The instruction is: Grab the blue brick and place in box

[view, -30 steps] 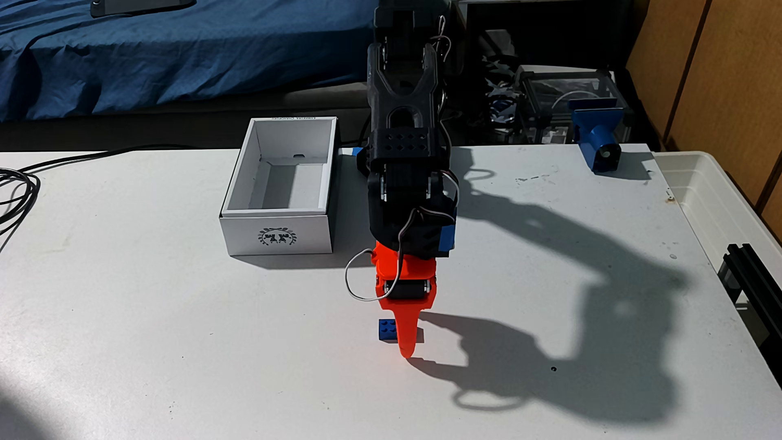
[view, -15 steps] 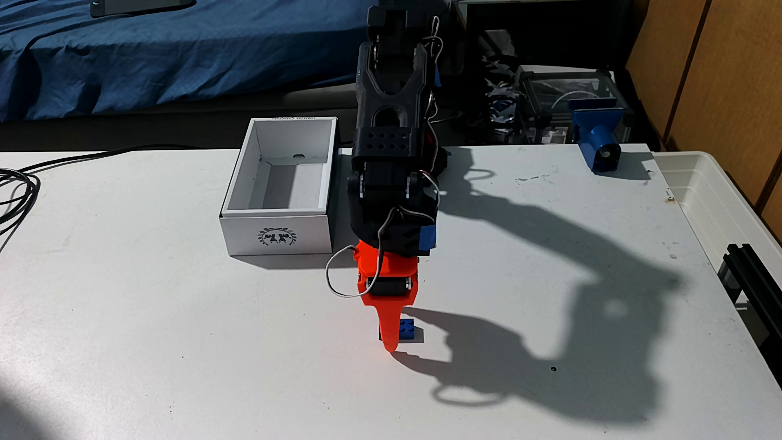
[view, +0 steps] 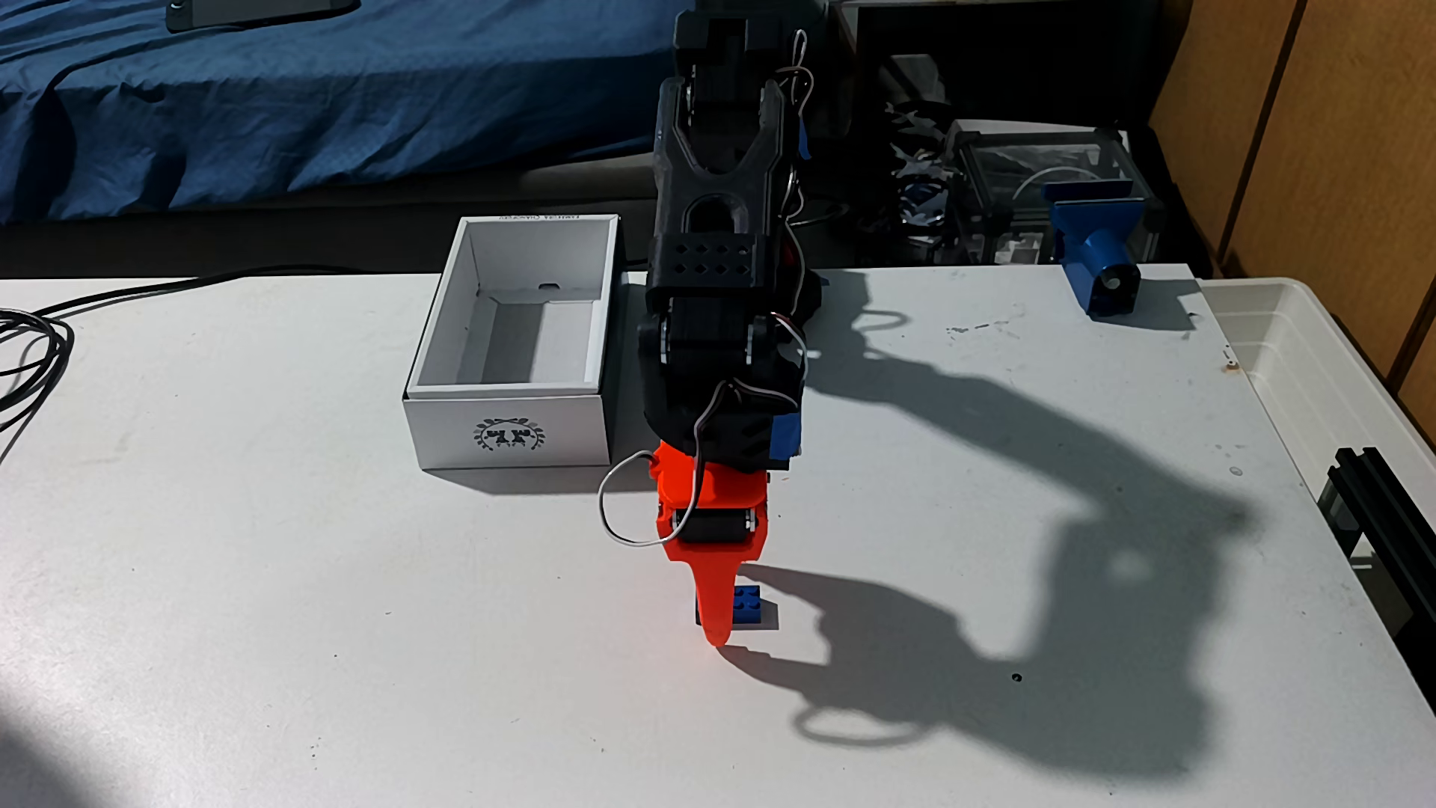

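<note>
Currently the brick lies on the bench, near of the empty box. The hand stands over its left end; the gripper is part open. Lift and placement remain.

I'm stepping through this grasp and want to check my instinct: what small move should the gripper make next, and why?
Probably shut on the blue brick. The orange gripper is down at table level over the brick's left part, and its jaws are part open. The brick sits on the table, not lifted.
</note>
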